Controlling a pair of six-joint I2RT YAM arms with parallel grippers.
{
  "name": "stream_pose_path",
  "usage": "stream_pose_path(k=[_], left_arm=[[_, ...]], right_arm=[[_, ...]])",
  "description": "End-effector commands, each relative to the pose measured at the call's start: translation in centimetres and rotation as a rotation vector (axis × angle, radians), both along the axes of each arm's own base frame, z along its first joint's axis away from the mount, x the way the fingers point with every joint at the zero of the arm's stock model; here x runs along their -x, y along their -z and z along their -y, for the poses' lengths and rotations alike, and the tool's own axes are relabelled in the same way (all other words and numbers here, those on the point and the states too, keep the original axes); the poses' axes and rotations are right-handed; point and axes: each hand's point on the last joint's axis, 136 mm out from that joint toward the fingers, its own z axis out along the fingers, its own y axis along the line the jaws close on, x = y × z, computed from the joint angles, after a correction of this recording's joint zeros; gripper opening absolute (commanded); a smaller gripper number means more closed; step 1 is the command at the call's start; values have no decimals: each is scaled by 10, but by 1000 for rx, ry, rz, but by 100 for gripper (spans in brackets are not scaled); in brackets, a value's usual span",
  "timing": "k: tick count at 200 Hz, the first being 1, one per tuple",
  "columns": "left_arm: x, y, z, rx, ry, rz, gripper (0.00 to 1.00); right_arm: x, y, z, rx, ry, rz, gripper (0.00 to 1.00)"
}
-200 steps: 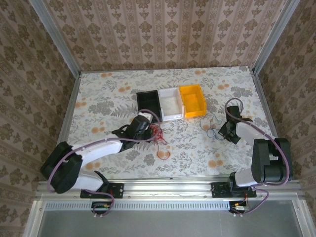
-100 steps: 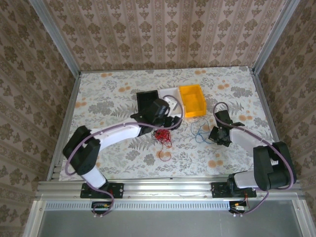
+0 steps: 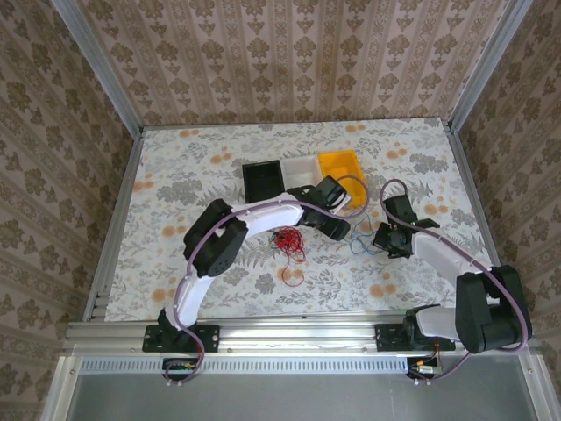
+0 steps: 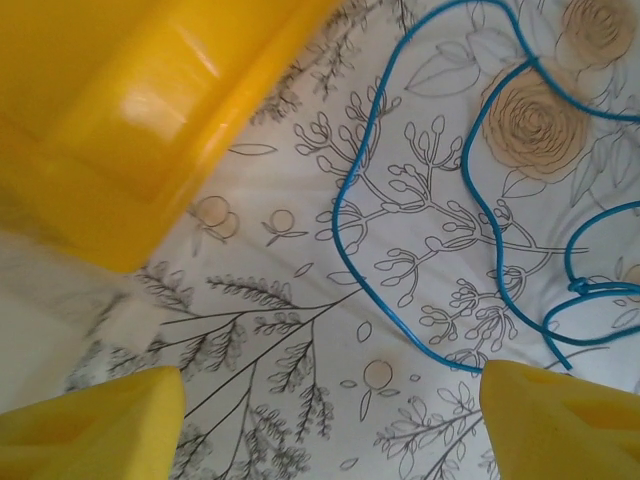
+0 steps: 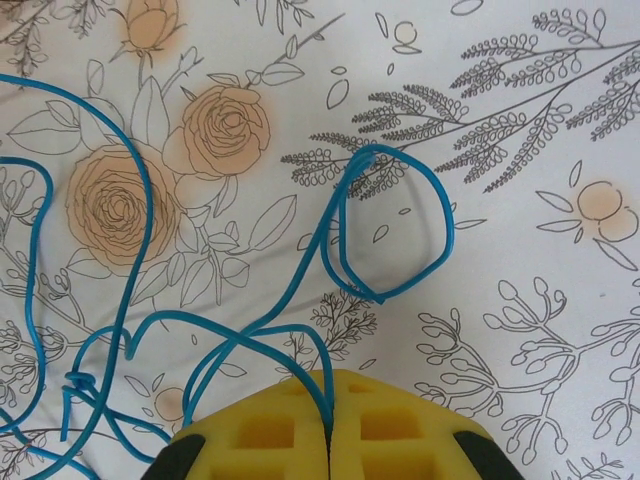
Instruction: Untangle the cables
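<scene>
**A:** While the left arm (image 3: 263, 212) reaches across the tabletop (image 3: 166, 167), where is the left pincer (image 3: 337, 226)?

**B:** It hangs by the near wall of the yellow bin (image 3: 344, 163). It is released. Its wrist view shows the two fingertips (image 4: 90, 420) wide apart, with flowered tabletop between them.

**A:** And the blue cable (image 3: 358, 240)?

**B:** It lies in loose loops on the tabletop between the two pincers. From the left wrist, one strand of the blue cable (image 4: 336, 215) curves past the yellow bin's corner without touching it.

**A:** Does the right pincer (image 3: 388, 239) have it?

**B:** Yes, it is clenched on the blue cable. The pads (image 5: 250, 435) press together and a strand runs into the seam between them. Beyond them the cable makes a loop, and to the left there is a small knot (image 5: 75, 382).

**A:** The red cable?

**B:** The red cable (image 3: 287, 239) sits bunched on the tabletop beside the left arm, apart from the blue one. One loop trails toward the near edge.
</scene>
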Motion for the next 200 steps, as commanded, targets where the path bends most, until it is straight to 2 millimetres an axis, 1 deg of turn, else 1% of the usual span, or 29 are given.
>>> stream_pose_path(k=[1,33,65,84,97,116,131,151,169,170,180,193,200], left_arm=[[9,9,-1,-59,27,-47,77],[3,19,7,-59,-14,-68,77],[3,30,14,-68,-16,-90,77],[1,39,13,-105,-28,-102,76],[0,46,7,-162,-41,-105,74],[0,57,-5,-264,-55,-91,66],[2,64,-15,-340,-62,-88,56],[8,71,-19,-386,-40,-98,47],[9,73,-20,-404,-29,-99,26],[9,73,-20,-405,-29,-99,24],[9,74,-22,-408,-31,-101,12],[10,74,-22,-398,-32,-108,0],[10,73,-21,-388,-30,-110,0]], right_arm=[[-2,-6,6,37,-11,32,0],[1,0,5,25,-7,31,0],[3,2,4,14,-9,32,0],[2,0,4,14,-10,39,0],[2,-1,4,14,-11,42,0],[3,-3,4,15,-9,47,0],[3,-5,5,18,-5,53,0],[2,-9,5,13,-1,65,0],[1,-14,4,11,0,75,0],[2,-14,4,10,1,74,0],[1,-17,5,13,5,80,0],[1,-20,6,11,13,87,0],[1,-20,6,6,23,91,0]])
